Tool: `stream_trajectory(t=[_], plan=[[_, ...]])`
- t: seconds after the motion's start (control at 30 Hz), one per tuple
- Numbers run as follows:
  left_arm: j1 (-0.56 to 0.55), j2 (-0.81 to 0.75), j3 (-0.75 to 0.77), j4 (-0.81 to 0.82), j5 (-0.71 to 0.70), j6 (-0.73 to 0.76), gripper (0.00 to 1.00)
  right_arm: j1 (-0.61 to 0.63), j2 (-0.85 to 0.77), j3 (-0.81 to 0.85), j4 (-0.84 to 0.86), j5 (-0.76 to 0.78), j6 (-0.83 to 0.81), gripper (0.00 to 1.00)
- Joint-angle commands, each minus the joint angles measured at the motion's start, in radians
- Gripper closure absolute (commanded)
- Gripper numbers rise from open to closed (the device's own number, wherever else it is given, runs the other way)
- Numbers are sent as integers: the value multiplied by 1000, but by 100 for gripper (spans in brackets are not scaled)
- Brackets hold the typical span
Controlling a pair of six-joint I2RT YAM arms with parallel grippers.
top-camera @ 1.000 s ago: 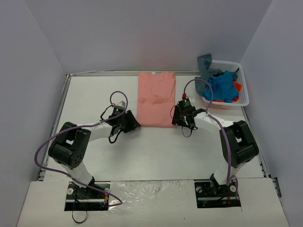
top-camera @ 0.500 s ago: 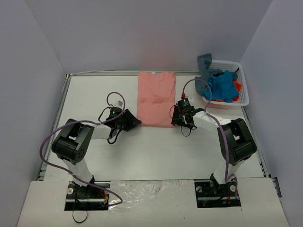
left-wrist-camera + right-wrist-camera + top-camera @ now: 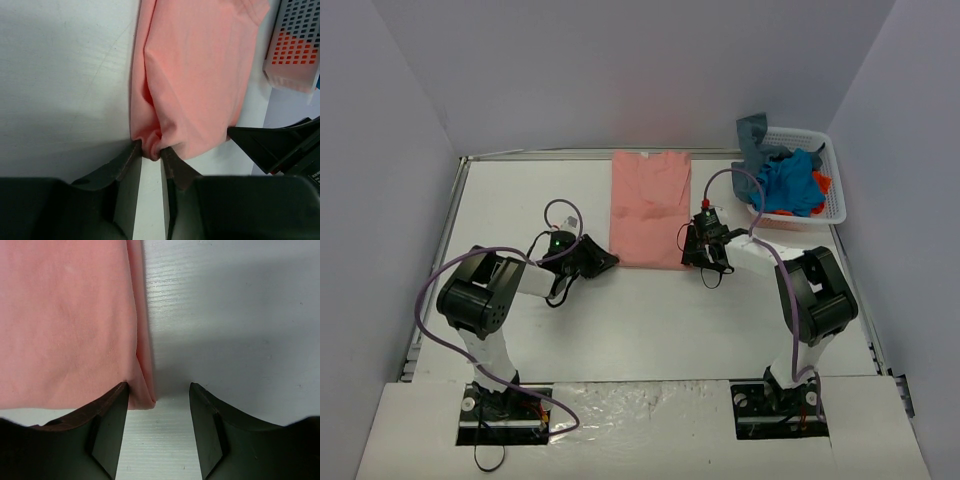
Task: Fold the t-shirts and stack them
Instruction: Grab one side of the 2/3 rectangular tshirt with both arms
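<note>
While the salmon-pink cloth t-shirt (image 3: 650, 205) lies folded lengthwise by the table's (image 3: 520, 200) far edge, no cross-fold is made | left gripper (image 3: 151, 150): hem corner pinched, jaws nearly closed | right gripper (image 3: 157, 390): part-open, nothing gripped | blue, grey, orange-red t-shirts (image 3: 790, 180): left unfolded in white lattice basket (image 3: 804, 220), far-right corner

Reaches forward low with left arm (image 3: 525, 280) and right arm (image 3: 760, 258), nips the salmon-pink t-shirt (image 3: 200, 75) corner in the left gripper (image 3: 151, 152), holds the right gripper (image 3: 157, 390) jaws parted.
</note>
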Motion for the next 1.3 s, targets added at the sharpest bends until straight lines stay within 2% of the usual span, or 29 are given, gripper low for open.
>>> stream_trajectory(t=[0.0,0.27,0.6,0.97,1.13,1.23,1.27], plan=[[5,-13,37,-84,-3,44,81,7,9,33,-9,11,-5,52],[2,-27,66,-202,-30,106,97,7,-8,24,-9,-3,-2,52],[-16,-122,107,-360,-64,189,98,2,-78,-24,26,-26,32,52],[-30,-114,123,-383,-67,207,98,4,-23,-61,94,-112,74,52],[-30,-110,127,-385,-64,207,98,5,-23,-78,95,-110,84,63],[-31,-108,132,-386,-61,212,98,7,-19,-94,101,-112,84,64],[-31,-107,133,-388,-62,215,98,7,-16,-101,103,-109,84,70]])
